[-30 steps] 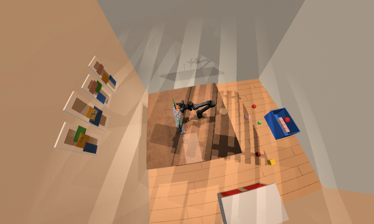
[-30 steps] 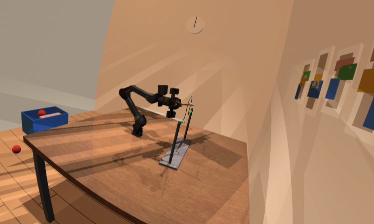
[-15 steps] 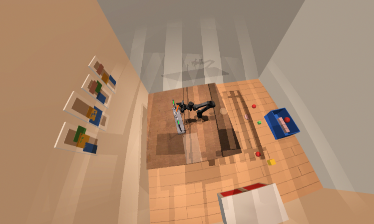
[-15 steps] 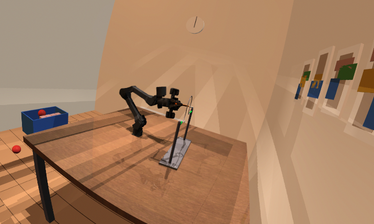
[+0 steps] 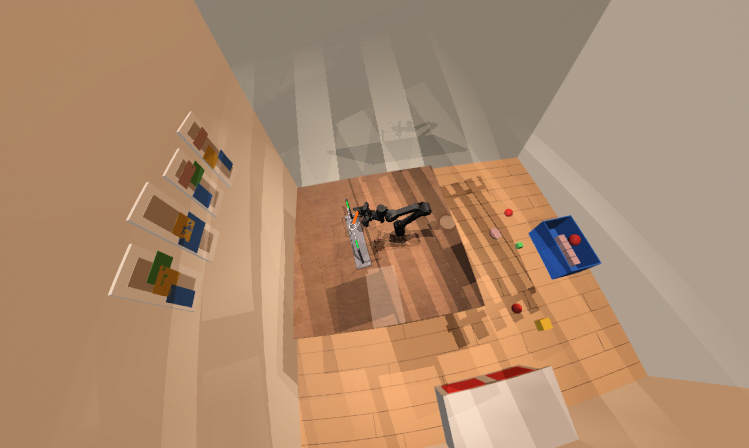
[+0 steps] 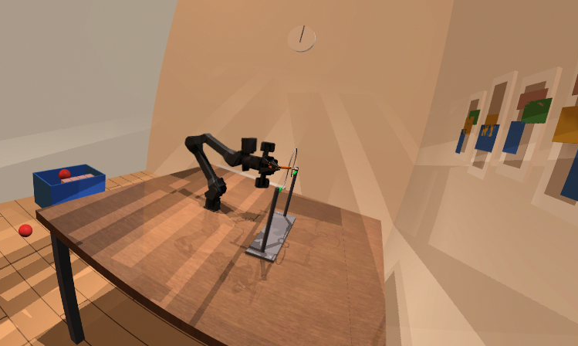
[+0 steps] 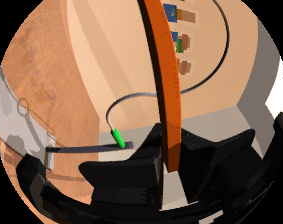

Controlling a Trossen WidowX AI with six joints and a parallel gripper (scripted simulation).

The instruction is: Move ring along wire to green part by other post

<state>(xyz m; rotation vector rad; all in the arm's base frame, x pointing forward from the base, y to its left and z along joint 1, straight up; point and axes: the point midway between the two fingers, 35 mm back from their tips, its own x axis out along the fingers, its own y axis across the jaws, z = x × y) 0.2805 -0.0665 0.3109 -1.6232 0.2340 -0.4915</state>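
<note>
My gripper is shut on the orange handle, which points away from the fingers toward the wire. The small pale ring is at the handle's far end, between the two green parts in the top view. In the exterior view it overlaps the far post's top. The ring is out of the wrist view; whether it touches the wire cannot be told. The thin grey wire curves behind the handle. One green part and its post show left of the fingers.
Two dark posts stand on a grey base on the wooden table. The arm reaches in from the side opposite the wall pictures. A blue bin and small toys are on the floor, away from the table.
</note>
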